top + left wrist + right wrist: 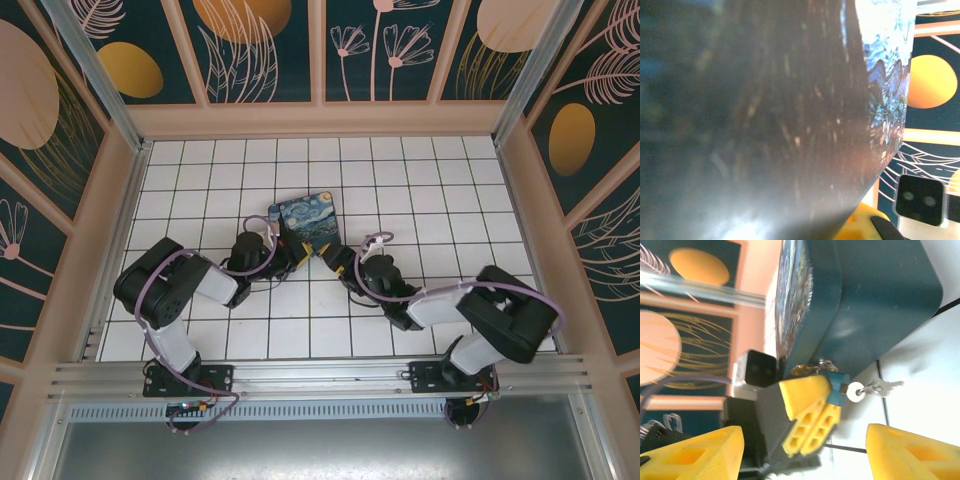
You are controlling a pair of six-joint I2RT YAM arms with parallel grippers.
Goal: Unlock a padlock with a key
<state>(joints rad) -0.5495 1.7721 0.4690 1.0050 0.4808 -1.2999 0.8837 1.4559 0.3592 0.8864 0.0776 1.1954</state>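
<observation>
The padlock (838, 388), a small blue block with a metal shackle, hangs at the lower edge of a dark-blue painted box (875, 300). My left gripper (832, 399) is shut on the padlock, its yellow fingers (807, 400) clamped on the body. The key (856, 392) sticks in the padlock's end, and a second key (886, 386) dangles from it over the white tiles. My right gripper (805, 440) stands open just short of the key, one finger on each side and nothing between them. From above, both grippers (291, 252) (333, 262) meet at the box's near edge.
The box (308, 221) lies mid-floor on the white tiled floor (420, 190), with walls on three sides. In the left wrist view the box's side (765, 115) is pressed close and blurred, with one yellow fingertip (860, 227) at the bottom.
</observation>
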